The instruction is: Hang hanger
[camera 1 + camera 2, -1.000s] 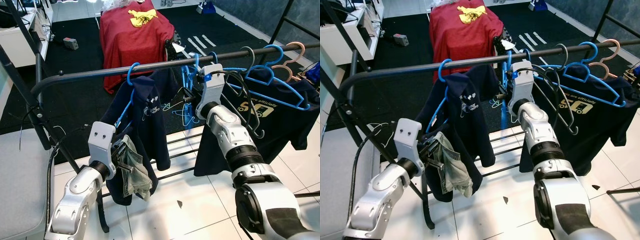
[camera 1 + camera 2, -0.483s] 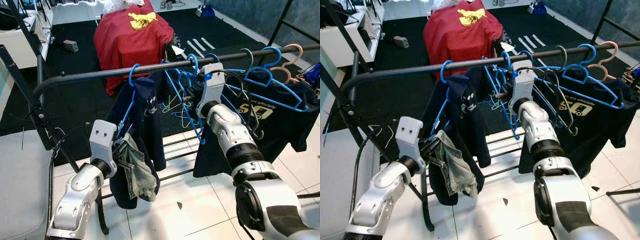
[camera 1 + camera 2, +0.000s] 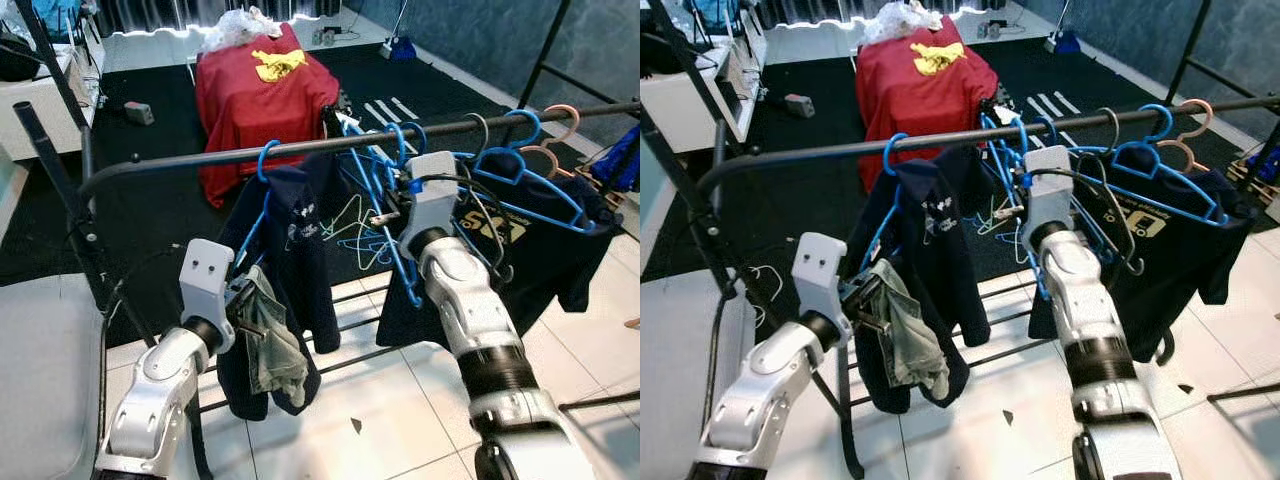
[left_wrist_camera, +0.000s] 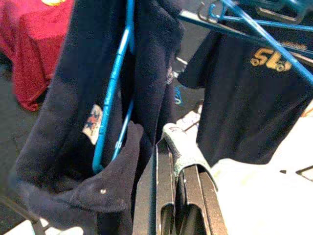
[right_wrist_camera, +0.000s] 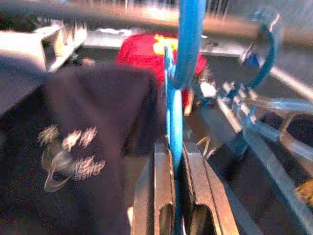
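A dark rail [image 3: 200,158] runs across in front of me. A navy shirt [image 3: 295,235] hangs from it on a blue hanger [image 4: 115,83]. My left gripper [image 3: 243,300] is low beside that shirt, shut on a grey-green cloth [image 3: 272,345]; the cloth [image 4: 183,152] sits between its fingers [image 4: 165,181]. My right gripper [image 3: 385,215] is just under the rail, shut on an empty blue hanger [image 3: 392,240]. In the right wrist view the blue hanger [image 5: 174,117] is pinched between the fingers [image 5: 162,181], and its hook curves up at the blurred rail [image 5: 122,14].
Further right on the rail hang grey, blue and pink hangers [image 3: 525,135] and a black T-shirt with yellow print [image 3: 520,245]. Behind the rack stands something draped in red cloth [image 3: 262,95] on a black mat. White floor tiles [image 3: 380,400] lie below. A slanted rack post [image 3: 60,190] stands left.
The camera has pulled back and risen. The empty blue hanger in my right gripper now is turned, with its triangle showing under the rail. My left gripper keeps the cloth in place.
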Available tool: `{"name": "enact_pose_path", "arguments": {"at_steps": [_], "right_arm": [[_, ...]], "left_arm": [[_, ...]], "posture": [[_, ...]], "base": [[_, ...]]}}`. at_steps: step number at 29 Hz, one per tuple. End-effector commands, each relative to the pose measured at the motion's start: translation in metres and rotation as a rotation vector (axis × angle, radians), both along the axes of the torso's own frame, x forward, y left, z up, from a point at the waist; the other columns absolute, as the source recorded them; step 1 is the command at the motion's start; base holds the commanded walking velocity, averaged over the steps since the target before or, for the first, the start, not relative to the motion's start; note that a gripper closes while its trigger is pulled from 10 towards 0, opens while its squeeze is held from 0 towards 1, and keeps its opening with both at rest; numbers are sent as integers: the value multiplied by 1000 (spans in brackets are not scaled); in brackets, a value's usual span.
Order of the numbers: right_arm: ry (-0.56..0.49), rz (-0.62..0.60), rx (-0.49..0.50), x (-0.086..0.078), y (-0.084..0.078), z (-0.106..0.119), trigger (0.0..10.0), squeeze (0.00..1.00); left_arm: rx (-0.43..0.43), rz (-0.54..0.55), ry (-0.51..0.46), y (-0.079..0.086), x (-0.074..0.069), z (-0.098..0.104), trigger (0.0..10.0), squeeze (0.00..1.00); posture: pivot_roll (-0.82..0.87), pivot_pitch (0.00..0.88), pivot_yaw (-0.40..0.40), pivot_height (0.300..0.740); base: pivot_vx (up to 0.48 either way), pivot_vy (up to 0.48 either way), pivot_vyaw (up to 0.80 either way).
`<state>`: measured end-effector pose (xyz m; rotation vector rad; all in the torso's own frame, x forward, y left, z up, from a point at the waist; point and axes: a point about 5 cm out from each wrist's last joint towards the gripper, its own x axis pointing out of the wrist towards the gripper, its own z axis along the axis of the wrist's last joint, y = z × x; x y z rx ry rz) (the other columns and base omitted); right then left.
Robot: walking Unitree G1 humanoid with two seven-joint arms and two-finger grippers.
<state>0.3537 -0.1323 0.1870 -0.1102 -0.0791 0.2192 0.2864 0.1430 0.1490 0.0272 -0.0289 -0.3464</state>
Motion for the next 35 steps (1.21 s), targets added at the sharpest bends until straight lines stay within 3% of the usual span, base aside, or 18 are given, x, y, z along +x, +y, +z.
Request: {"name": "enact_pose_path", "arguments": {"at_steps": [1,6,7,9,11,12,15,16,18,19,24,30,35], "right_arm": [[29,8,-18,-6,6,-6,0,0],[115,11,-36,-20,6,-29,0,0],[180,28,-39,-23,3,-44,0,0],[180,28,-39,-23,3,-44,0,0],[225,35,-41,-27,2,-53,0,0],[289,30,-20,-32,-4,-68,0,0],[330,24,-3,-37,-6,-76,0,0],[341,33,19,-40,-5,-79,2980,0],[348,38,33,-42,-4,-79,2980,0],[346,57,32,-43,1,-78,10000,0],[368,84,53,-45,15,-83,10000,0],[397,70,127,-44,14,-84,10000,0],[391,79,98,-46,11,-86,10000,0]], "left_arm": [[-18,-1,8,-1,-2,-3,10000,0],[-26,18,40,1,-3,-9,10000,0],[-39,51,57,2,-1,-13,10000,0],[-39,51,57,2,-1,-13,10000,0],[-48,74,67,3,0,-15,10000,0],[-62,100,94,5,0,-21,10000,0],[-70,115,112,6,0,-25,10000,0],[-75,124,121,8,-1,-26,10000,0],[-78,128,125,9,-1,-27,10000,0],[-82,130,122,10,-1,-26,10000,0],[-107,139,110,10,4,-24,10000,0],[-122,151,112,5,7,-23,10000,0],[-123,164,121,5,7,-26,10000,0]], "posture": [[16,39,-3,740],[13,36,-8,740],[14,36,-14,740],[14,36,-14,740],[15,37,-15,740],[23,23,-25,740],[23,23,-25,740],[14,38,-19,740],[14,38,-19,740],[13,48,-13,740],[25,33,-23,740],[48,19,-45,740],[58,24,-40,740]], "base": [[0,0,0],[0,0,0],[0,0,0],[0,0,0],[0,0,0],[0,0,0],[0,0,0],[0,0,0],[0,0,0],[0,0,0],[0,0,0],[0,0,0],[0,0,0]]}}
